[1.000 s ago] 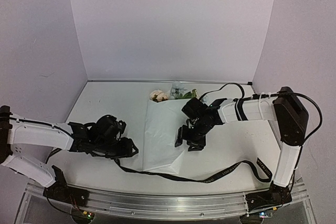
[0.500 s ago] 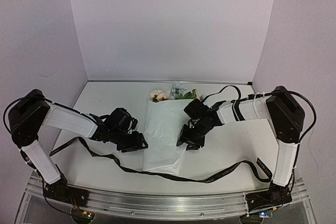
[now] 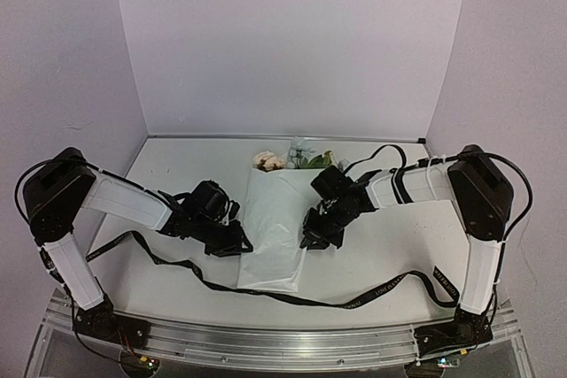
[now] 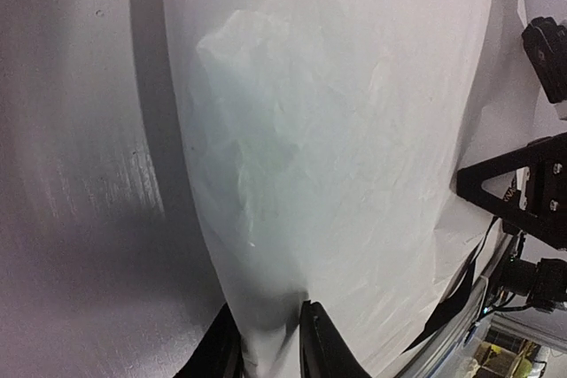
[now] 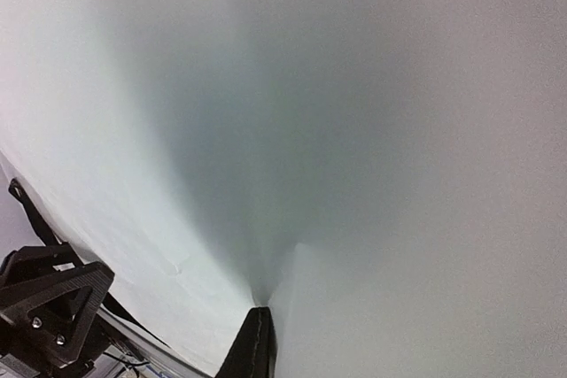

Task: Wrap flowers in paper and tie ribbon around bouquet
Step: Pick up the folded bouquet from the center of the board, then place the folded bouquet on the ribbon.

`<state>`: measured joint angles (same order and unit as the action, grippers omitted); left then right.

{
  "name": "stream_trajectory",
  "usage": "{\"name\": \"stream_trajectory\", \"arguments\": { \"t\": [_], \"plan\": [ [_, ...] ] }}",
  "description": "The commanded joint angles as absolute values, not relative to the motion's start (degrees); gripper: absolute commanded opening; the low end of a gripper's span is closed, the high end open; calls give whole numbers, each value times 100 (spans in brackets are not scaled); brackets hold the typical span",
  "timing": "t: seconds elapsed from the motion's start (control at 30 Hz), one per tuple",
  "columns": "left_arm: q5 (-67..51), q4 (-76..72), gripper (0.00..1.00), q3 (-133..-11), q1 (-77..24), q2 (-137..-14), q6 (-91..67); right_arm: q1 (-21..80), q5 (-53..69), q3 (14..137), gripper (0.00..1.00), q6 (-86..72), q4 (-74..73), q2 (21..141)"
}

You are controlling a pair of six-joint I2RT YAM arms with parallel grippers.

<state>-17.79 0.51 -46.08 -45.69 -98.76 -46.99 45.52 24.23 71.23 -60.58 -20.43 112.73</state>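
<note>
The white paper (image 3: pixel 270 227) lies folded lengthwise in the middle of the table. It covers the stems of the flowers (image 3: pixel 285 159), whose peach and pale blooms stick out at its far end. My left gripper (image 3: pixel 236 241) is at the paper's left edge. In the left wrist view the left gripper (image 4: pixel 270 329) is shut on a pinched fold of the paper (image 4: pixel 337 130). My right gripper (image 3: pixel 309 235) is at the paper's right edge. In the right wrist view the right gripper (image 5: pixel 264 320) is shut on the paper (image 5: pixel 292 112), with only one finger showing. The black ribbon (image 3: pixel 354 301) lies loose along the near side.
The ribbon runs under the left arm (image 3: pixel 133 205) and ends near the right arm's upright link (image 3: pixel 478 263). Lilac walls close in the table (image 3: pixel 186 174) on three sides. A metal rail (image 3: pixel 266 343) runs along the near edge.
My left arm has swung right to the paper's left edge and its jaws have closed on it. The right jaws have closed on the right edge. The paper now looks narrower.
</note>
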Motion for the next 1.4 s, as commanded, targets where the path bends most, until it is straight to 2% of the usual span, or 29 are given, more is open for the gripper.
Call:
{"name": "stream_trajectory", "arguments": {
  "t": [0.0,0.3,1.2,1.27,1.37],
  "plan": [
    [-2038,324,18,-4985,-4570,-9723,-4702,4528,2629,7344,5,-6385,-2062,11319],
    [-2301,782,10,-5224,-4571,-9520,-4667,4541,2599,7344,4,-6534,-2594,10938],
    [-2151,698,9,-4368,-4982,-8719,-5419,5227,2110,6781,3,-6656,-2900,10517],
    [-2099,689,11,-4307,-4992,-8687,-5474,5250,2089,6742,5,-6645,-2900,10496],
    [-1819,783,24,-4264,-4992,-8536,-5589,5251,2032,6672,19,-6584,-2904,10409]
  ]
}}
